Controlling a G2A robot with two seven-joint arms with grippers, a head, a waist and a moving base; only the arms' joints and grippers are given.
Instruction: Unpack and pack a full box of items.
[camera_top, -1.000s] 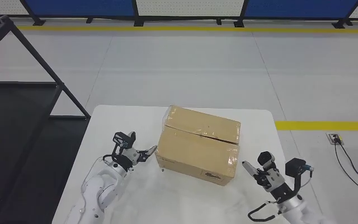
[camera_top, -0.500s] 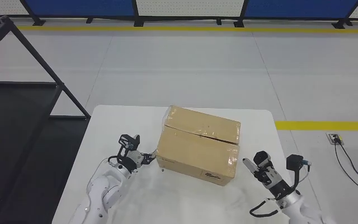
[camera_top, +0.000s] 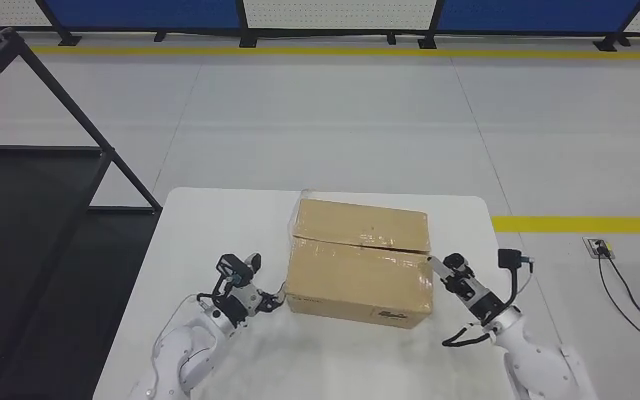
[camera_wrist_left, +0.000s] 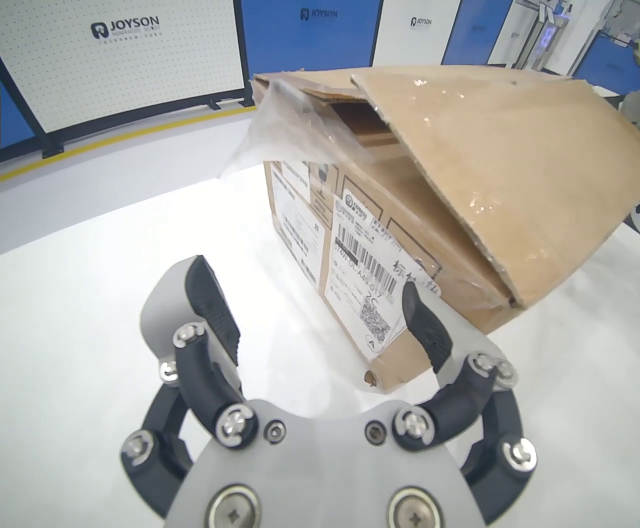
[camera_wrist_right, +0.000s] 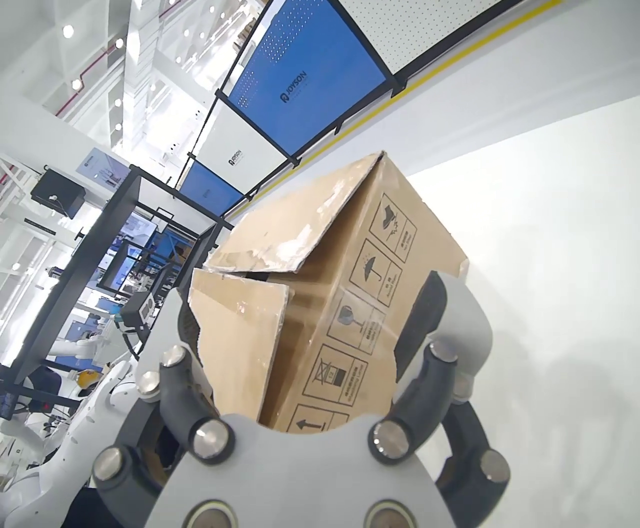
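White table (camera_top: 200, 230) stands on a pale floor crossed by yellow lines (camera_top: 565, 224), with a black frame (camera_top: 70, 130) off its left side. On it lies the cardboard box (camera_top: 360, 270), long side across, its far edge close to the table's far edge. Bare table runs wide to the box's left and along the front; the strip at its right end is narrower. Its top flaps (camera_wrist_left: 490, 150) sit slightly lifted, with a dark gap under the edge, and a loose curl of clear tape (camera_wrist_left: 280, 130) stands off the far left corner. The left claw (camera_wrist_left: 305, 280) is released, low by the box's left end near the printed label (camera_wrist_left: 365, 270), one finger up against the cardboard. The right claw (camera_wrist_right: 312, 295) is spread wide, the box's right end between its fingers; whether they touch the cardboard is unclear
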